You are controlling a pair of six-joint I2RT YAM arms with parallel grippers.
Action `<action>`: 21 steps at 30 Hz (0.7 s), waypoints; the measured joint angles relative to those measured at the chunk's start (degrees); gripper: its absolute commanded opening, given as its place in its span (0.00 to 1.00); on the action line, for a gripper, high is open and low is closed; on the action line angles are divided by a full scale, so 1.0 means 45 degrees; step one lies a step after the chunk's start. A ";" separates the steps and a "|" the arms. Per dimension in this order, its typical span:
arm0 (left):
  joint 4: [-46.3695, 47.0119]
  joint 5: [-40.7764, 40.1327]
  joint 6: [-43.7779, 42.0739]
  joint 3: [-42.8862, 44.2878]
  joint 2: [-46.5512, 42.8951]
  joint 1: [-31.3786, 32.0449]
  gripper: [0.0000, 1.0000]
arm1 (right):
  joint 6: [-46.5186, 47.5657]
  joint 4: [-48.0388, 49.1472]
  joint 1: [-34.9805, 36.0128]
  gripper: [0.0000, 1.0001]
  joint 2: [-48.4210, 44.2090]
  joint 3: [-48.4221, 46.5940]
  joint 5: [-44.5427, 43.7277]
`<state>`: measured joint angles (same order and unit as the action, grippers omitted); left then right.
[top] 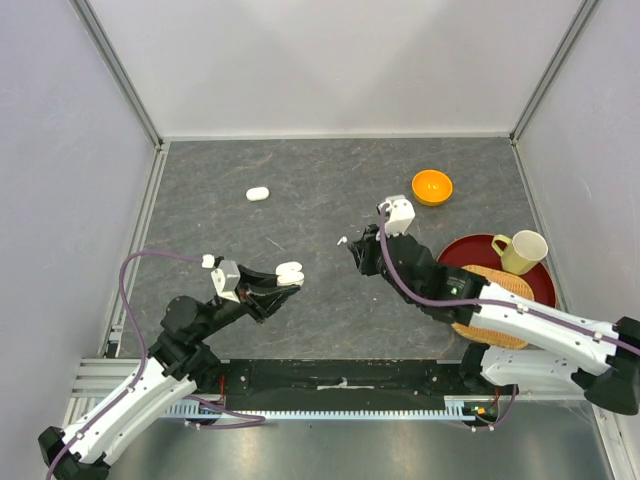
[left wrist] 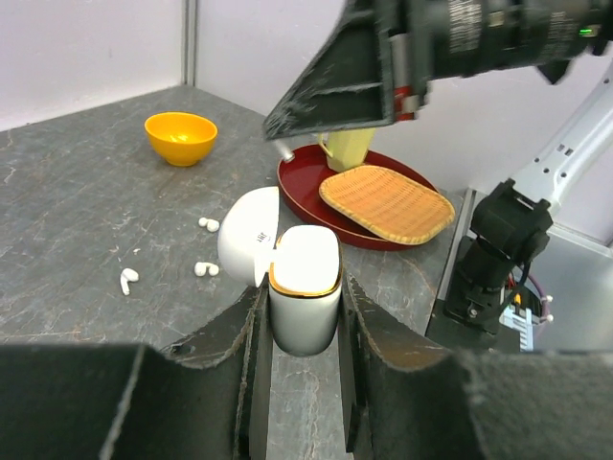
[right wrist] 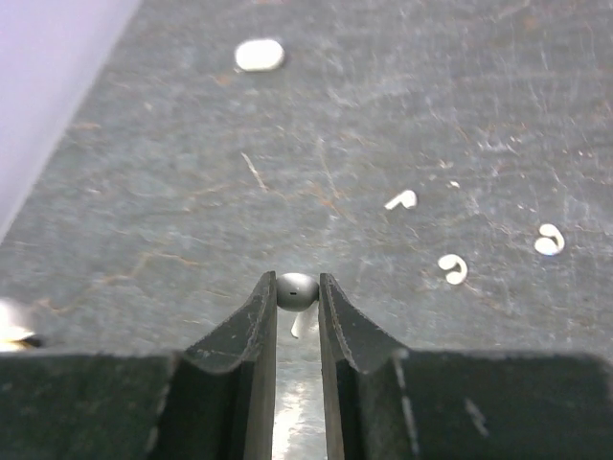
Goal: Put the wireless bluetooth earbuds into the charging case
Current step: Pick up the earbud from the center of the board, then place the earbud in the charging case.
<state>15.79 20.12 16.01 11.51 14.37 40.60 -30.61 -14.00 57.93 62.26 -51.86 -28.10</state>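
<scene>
Ok so the left tool (left wrist: 302,305) is clamped on the body of the charging case (left wrist: 306,264). It holds the case upright, with the lid flipped open toward the left in its own wrist view. The right tool (right wrist: 297,280) is pinched narrow on one earbud (right wrist: 297,291). The round head sits right between the fingertips and the stem hangs down below them.

From the top view both tools are near each other around the middle of the tabletop (top: 330,180). The right tool is a bit to the right of the open case and slightly farther back, not touching it.

The other three earbuds (right wrist: 452,269) are loose on the tabletop, apart from the right tool's tips. In the left wrist view they lie beyond the held case, between it and the orange bowl (top: 432,186).

A second case (top: 258,193), shut, lies by itself toward the back, left of the middle. Over on the right there's a red plate (top: 478,248) with a woven mat (top: 505,283) and a pale yellow mug (top: 520,250) on it.
</scene>
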 measured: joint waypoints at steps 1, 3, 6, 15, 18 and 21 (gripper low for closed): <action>0.0165 -0.0083 0.0044 -0.0029 0.0068 0.0000 0.02 | 0.0034 0.0209 0.0432 0.10 -0.0291 0.0005 -0.0437; 0.0437 -0.0180 0.0126 -0.0049 0.0291 0.0000 0.02 | 0.0214 0.0685 0.1302 0.09 -0.0738 0.0019 -0.1433; 0.0865 -0.0233 0.0267 -0.0053 0.0719 0.0000 0.02 | 0.0719 0.1593 0.2730 0.06 -0.1059 0.0024 -0.2900; 0.1681 -0.0223 0.0549 -0.0083 0.1239 0.0000 0.02 | 0.2812 0.4799 0.5464 0.02 -0.0583 0.0097 -0.5479; 0.1875 -0.0117 0.0568 -0.0131 0.1185 0.0000 0.02 | 0.3196 0.5464 0.5620 0.01 -0.0068 0.0097 -0.5479; 0.1923 0.0039 0.0563 -0.0146 0.1137 0.0000 0.02 | 0.3405 0.5824 0.5659 0.00 0.0316 0.0097 -0.5333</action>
<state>24.45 20.29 18.55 10.85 19.49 40.60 -15.29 12.21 83.40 63.68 -51.42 -52.10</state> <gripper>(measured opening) 0.342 0.255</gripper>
